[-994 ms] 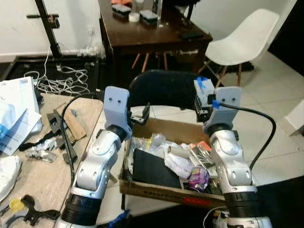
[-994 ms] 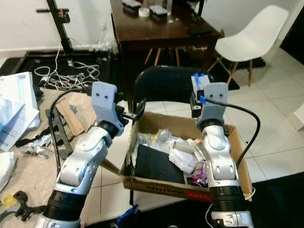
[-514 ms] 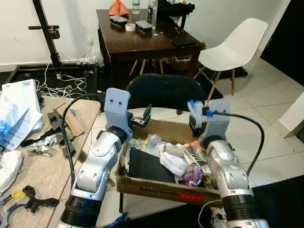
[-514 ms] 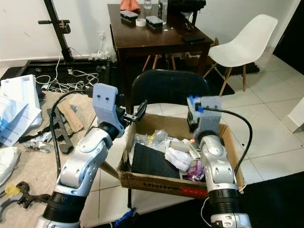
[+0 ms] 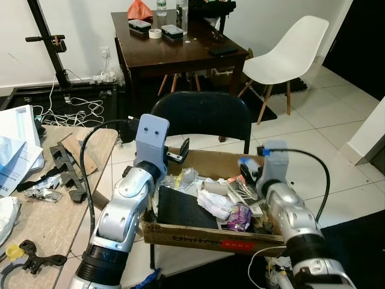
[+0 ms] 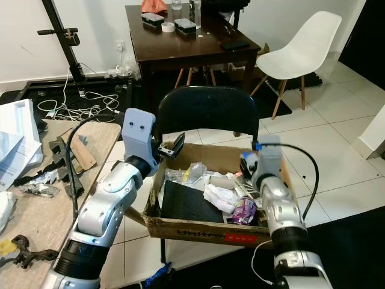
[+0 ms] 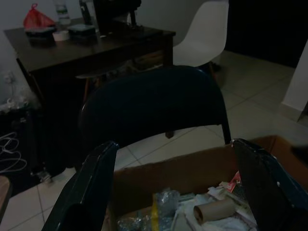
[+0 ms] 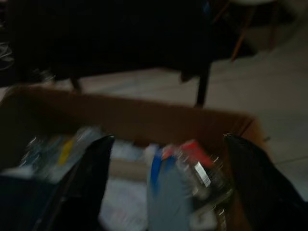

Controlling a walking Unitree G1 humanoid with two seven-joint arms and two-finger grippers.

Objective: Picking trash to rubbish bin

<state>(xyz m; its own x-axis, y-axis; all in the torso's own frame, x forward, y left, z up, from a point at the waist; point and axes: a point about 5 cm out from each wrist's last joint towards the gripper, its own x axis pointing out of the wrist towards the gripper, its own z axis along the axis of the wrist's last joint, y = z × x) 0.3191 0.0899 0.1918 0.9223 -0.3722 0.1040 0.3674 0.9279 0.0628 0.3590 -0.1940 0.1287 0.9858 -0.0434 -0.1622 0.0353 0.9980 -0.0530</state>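
Observation:
A cardboard box [image 5: 204, 232] full of trash rests on a black chair [image 5: 198, 114]. Inside lie a black sheet [image 5: 180, 211], crumpled white paper [image 5: 213, 205], a cardboard tube [image 5: 213, 188] and a purple wrapper [image 5: 239, 215]. My left gripper [image 5: 180, 153] hovers open over the box's rear left corner with nothing between its fingers. My right gripper [image 5: 248, 171] is down at the box's right side, just over the trash. In the right wrist view its fingers [image 8: 86, 183] stand wide apart, and a blurred blue-and-white piece [image 8: 166, 192] lies between them, touching neither.
A dark wooden table [image 5: 174, 51] with small items stands behind the chair, and a white chair [image 5: 289, 48] is at the back right. At my left, a beige tabletop [image 5: 36, 217] carries papers and black tools. Cables [image 5: 72, 108] lie on the floor by a black stand [image 5: 45, 42].
The camera has shifted, so the room shows further back. My right gripper has sunk from above the box's rear right edge down among the trash. The left gripper has shifted a little.

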